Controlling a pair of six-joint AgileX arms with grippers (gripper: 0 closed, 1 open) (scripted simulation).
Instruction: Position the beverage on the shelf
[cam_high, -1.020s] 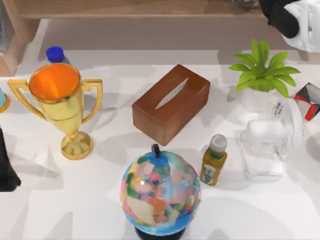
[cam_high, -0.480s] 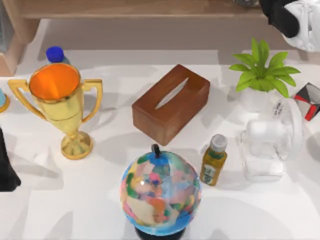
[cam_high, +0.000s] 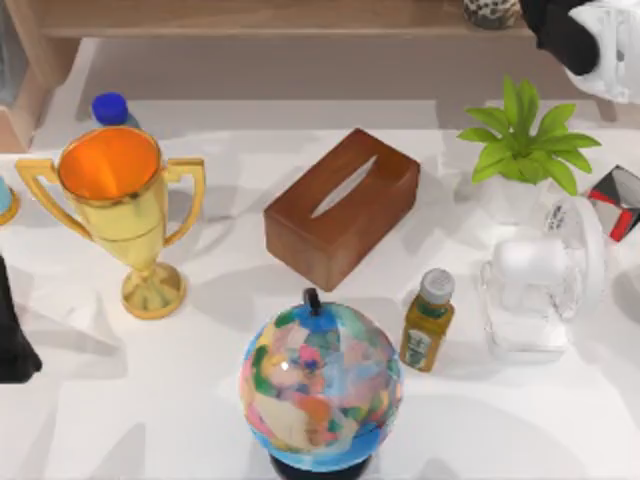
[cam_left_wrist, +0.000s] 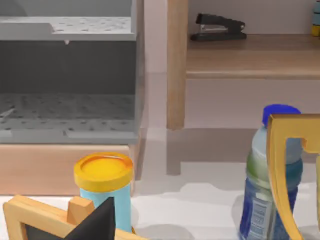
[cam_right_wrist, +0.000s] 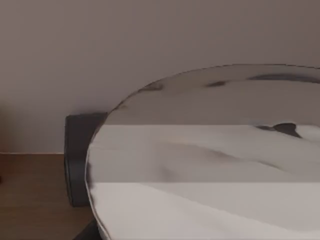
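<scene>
While the right claw (cam_high: 590, 40) hovered over the shelf (cam_high: 280, 17) at the worktop's far right corner, its finger state could not be told; the beverage (cam_high: 110, 108) stood near the far left corner.

Rendered office desk: stapler (cam_left_wrist: 218, 27), globe (cam_high: 320, 385), tissue box (cam_high: 342, 206).

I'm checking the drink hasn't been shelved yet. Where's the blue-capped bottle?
In the top view, the bottle stands far left on the table, just behind the gold trophy, below the shelf.

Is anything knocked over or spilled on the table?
No, nothing stands out. The trophy, globe, small bottle, blue-capped drink and plant all stand upright, the tissue box lies flat, and I see no spills.
</scene>
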